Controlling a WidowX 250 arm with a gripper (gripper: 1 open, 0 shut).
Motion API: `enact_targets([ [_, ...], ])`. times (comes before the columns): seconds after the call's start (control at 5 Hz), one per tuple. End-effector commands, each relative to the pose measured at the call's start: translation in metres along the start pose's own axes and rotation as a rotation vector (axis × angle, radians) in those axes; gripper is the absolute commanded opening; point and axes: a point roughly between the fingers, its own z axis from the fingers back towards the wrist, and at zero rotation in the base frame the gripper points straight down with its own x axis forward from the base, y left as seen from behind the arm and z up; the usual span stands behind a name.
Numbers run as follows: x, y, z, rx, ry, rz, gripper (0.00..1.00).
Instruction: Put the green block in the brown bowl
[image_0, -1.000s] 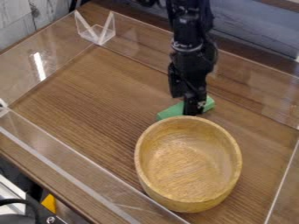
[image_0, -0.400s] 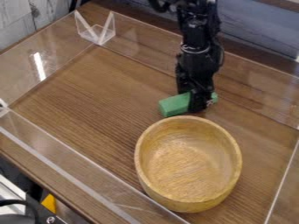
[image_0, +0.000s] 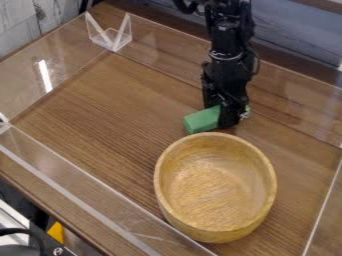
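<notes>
The green block (image_0: 199, 121) lies on the wooden table just behind the brown bowl (image_0: 167, 190), close to the bowl's far rim. My gripper (image_0: 227, 114) points straight down over the block's right end, and its black fingers are closed against that end. The block's left part sticks out from under the fingers and still rests on the table. The bowl stands upright at the front with nothing inside it.
A clear plastic stand (image_0: 110, 32) sits at the back left. Low transparent walls (image_0: 80, 205) run around the wooden table top (image_0: 107, 110). The arm's black column (image_0: 225, 40) rises from the gripper toward the back.
The gripper shifted slightly right and away from the camera, sank onto the block and closed on its right end. The block now lies a little further from the bowl and more of it shows.
</notes>
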Motion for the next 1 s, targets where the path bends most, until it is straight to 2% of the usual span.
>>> enact_targets([
  [0.0,0.002,0.009,0.021,0.04,-0.051,0.084,0.0],
  [0.2,-0.007,0.014,0.03,0.054,-0.057,0.159,0.0],
  [0.4,-0.007,0.012,0.033,0.06,-0.064,0.217,0.0],
  [0.6,-0.006,0.01,0.033,0.061,-0.068,0.274,1.0],
  [0.8,-0.005,0.003,0.032,0.06,-0.07,0.277,0.0],
])
